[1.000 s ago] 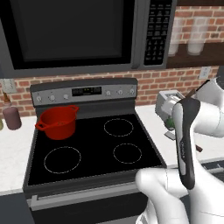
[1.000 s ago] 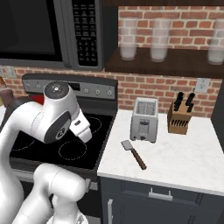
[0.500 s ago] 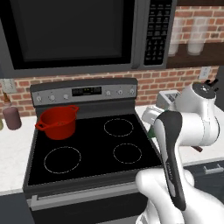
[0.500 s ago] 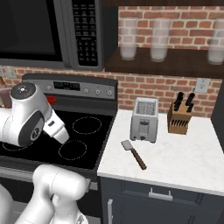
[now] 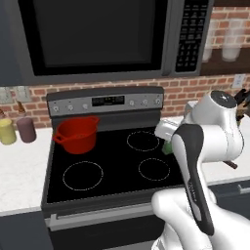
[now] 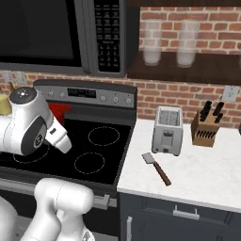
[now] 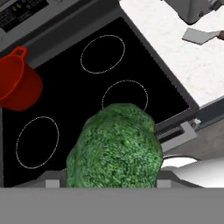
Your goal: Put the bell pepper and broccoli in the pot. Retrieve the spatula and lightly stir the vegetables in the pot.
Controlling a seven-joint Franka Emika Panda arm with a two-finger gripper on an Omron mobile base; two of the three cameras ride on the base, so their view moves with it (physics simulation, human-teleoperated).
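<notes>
Gripper (image 7: pixel 114 186): holds broccoli (image 7: pixel 114 146) above stovetop (image 7: pixel 65 105). Hand view: red pot (image 7: pixel 17 85) at left edge, spatula (image 7: pixel 202 36) on counter (image 7: pixel 175 52). Left base view: pot (image 5: pixel 76 134) on rear-left burner. Right base view: spatula (image 6: pixel 156 168) lying before toaster (image 6: pixel 167 130).

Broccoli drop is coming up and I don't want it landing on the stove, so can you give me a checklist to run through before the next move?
1. Broccoli held at the end effector: ok; it sits between the fingers in the hand view.
2. Broccoli above the pot: not ok; it hangs over the black cooktop, and the pot is off to one side.
3. Pot upright on the stove: ok.
4. Bell pepper already inside the pot: cannot tell; the views don't show the pot's floor.
5. Spatula ready for later: ok; it lies on the counter in front of the toaster.
</notes>
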